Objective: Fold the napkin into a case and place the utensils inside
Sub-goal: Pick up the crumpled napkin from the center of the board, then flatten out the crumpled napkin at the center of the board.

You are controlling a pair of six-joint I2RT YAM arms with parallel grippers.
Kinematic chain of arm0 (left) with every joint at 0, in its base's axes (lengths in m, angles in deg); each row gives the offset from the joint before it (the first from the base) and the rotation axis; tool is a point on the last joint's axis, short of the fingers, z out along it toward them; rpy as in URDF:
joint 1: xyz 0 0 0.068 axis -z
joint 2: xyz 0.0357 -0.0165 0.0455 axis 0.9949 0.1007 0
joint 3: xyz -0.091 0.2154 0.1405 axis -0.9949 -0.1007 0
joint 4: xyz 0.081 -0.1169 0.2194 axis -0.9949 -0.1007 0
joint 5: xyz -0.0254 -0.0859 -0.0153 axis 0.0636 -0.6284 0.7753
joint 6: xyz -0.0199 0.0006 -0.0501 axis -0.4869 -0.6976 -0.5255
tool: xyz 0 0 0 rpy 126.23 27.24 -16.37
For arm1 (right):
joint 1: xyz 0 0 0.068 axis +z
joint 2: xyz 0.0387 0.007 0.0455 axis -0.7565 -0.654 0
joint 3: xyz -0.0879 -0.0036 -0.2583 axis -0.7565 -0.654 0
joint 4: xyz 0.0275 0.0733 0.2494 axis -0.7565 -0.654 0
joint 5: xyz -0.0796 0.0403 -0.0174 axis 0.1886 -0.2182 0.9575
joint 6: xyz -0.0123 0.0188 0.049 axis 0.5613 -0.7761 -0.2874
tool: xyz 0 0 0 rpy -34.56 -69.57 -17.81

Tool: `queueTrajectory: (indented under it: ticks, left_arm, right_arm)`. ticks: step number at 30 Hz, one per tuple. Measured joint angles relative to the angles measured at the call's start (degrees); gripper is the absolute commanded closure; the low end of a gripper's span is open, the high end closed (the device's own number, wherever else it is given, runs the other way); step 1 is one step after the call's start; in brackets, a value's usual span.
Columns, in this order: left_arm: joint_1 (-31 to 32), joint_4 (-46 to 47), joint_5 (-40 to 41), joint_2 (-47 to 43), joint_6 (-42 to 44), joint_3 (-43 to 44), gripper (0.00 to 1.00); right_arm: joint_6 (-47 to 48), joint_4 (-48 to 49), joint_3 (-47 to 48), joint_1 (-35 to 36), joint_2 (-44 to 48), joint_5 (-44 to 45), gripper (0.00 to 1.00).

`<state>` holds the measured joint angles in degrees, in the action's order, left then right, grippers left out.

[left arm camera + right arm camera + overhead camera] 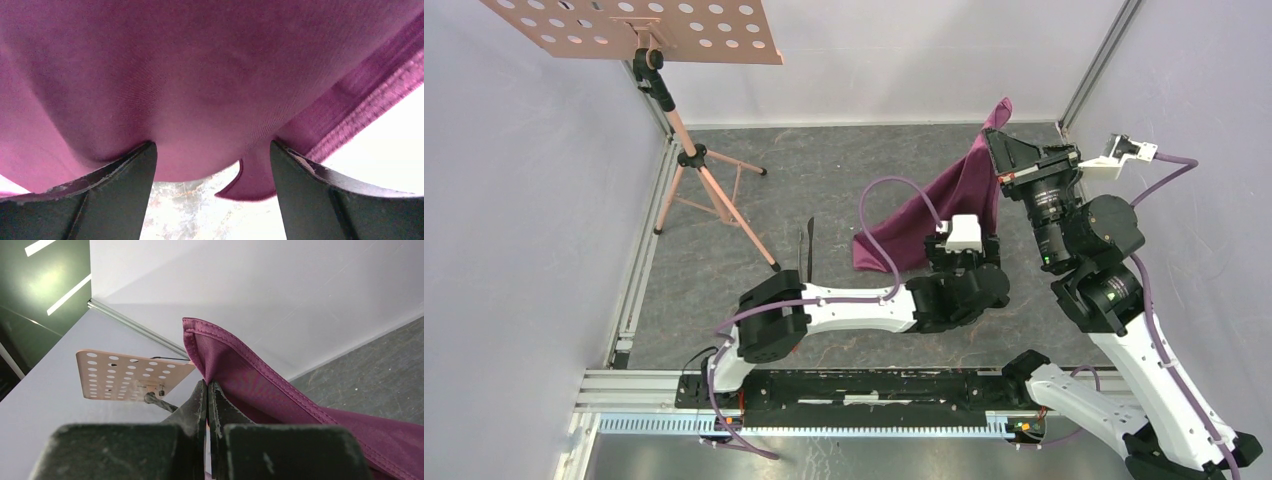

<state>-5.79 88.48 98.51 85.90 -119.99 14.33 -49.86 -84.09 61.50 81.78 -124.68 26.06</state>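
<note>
Top external view is showing you little done: the plum-purple, slightly shiny square cloth napkin (944,205) is hanging unfolded, no case formed, and the two slim dark utensils (807,250) are lying on the grey table (824,170), well apart to its left. Your right gripper (206,387) is pinching the napkin's raised corner, pressed together; your left gripper (212,165) is standing spread, the cloth draping against its fingers.

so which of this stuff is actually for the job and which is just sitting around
For the job: the napkin, held up by the right gripper; the utensils lying on the table left of it; the left gripper, open against the napkin.
Just there: the pink music stand at the far left.
</note>
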Motion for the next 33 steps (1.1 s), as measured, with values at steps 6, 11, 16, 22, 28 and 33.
queueTrajectory:
  ticks: [6,11,16,22,28,33]
  left_arm:
    - [-1.7,0.5,1.6,3.7,5.6,5.3,0.75]
    - [-3.1,1.6,-2.6,-0.5,13.0,-1.2,0.98]
    - [-3.1,-7.9,-14.9,-19.8,16.8,-16.2,0.98]
    - [-2.7,-21.8,-39.5,-48.3,17.4,-18.7,0.98]
    - [-2.2,-33.8,-54.0,-62.8,17.2,-11.6,0.98]
    - [-2.2,-40.4,-56.0,-63.1,17.3,-8.9,0.98]
  right_arm:
    - [0.9,-0.1,-0.3,0.0,0.7,0.7,1.00]
    - [9.7,-1.8,-0.5,0.0,3.6,4.1,1.00]
    - [25.0,-3.4,-3.3,0.0,12.3,8.8,1.00]
    - [38.8,-5.1,-3.3,0.0,22.6,3.8,1.00]
    - [39.9,-6.9,-4.7,0.4,29.4,-15.6,1.00]
    - [37.4,-7.1,-9.4,0.2,32.3,-18.1,1.00]
